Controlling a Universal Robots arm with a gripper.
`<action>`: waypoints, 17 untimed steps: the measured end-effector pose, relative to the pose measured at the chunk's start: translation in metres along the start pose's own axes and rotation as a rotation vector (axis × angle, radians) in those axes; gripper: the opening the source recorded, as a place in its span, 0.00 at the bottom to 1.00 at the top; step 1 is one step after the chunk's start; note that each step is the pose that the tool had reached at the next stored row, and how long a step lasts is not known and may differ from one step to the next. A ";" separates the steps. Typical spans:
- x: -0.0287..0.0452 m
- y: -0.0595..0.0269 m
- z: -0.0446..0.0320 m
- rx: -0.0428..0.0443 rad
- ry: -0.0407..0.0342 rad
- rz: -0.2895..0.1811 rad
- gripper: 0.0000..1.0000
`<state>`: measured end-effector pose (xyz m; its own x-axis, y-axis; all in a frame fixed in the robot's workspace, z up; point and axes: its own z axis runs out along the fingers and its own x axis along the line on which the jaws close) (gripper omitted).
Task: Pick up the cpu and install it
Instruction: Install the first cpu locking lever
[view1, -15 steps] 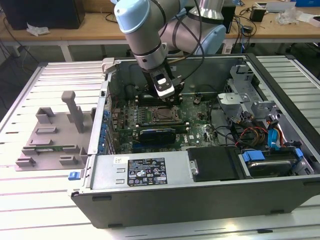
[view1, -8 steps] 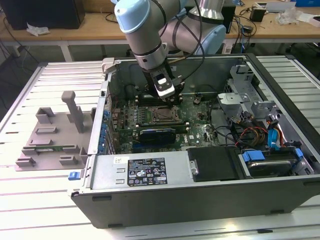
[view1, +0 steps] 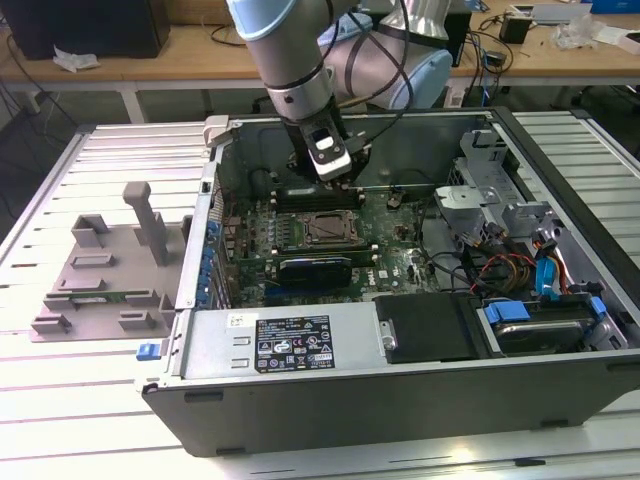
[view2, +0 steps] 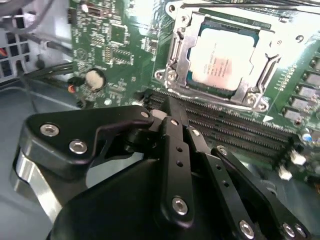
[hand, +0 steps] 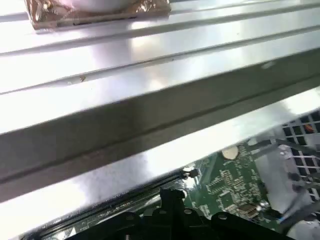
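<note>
The cpu, a small square chip with a shiny metal top, lies in the motherboard socket, and the socket's metal frame sits around its edges. In the exterior view the socket is in the middle of the green board inside the open computer case. My gripper hangs just behind the socket, over the memory slots. Its black fingers meet at one tip with nothing between them, a short way from the cpu.
A grey plastic fixture tray lies on the slatted table at the exterior view's left. Inside the case are a drive cage, coloured cables and a power supply. A coin battery sits near the fingers.
</note>
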<state>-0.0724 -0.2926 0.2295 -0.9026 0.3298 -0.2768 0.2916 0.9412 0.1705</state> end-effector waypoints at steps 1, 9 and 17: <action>-0.0022 0.0014 -0.0074 -0.0002 0.0000 0.000 0.11; -0.0054 0.0031 -0.0164 0.0439 0.0282 -0.006 0.11; -0.0118 0.0045 -0.0143 0.1635 0.1868 -0.010 0.11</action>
<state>-0.0650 -0.2934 0.2470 -0.9442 0.3153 -0.0955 0.3159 0.9488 0.0091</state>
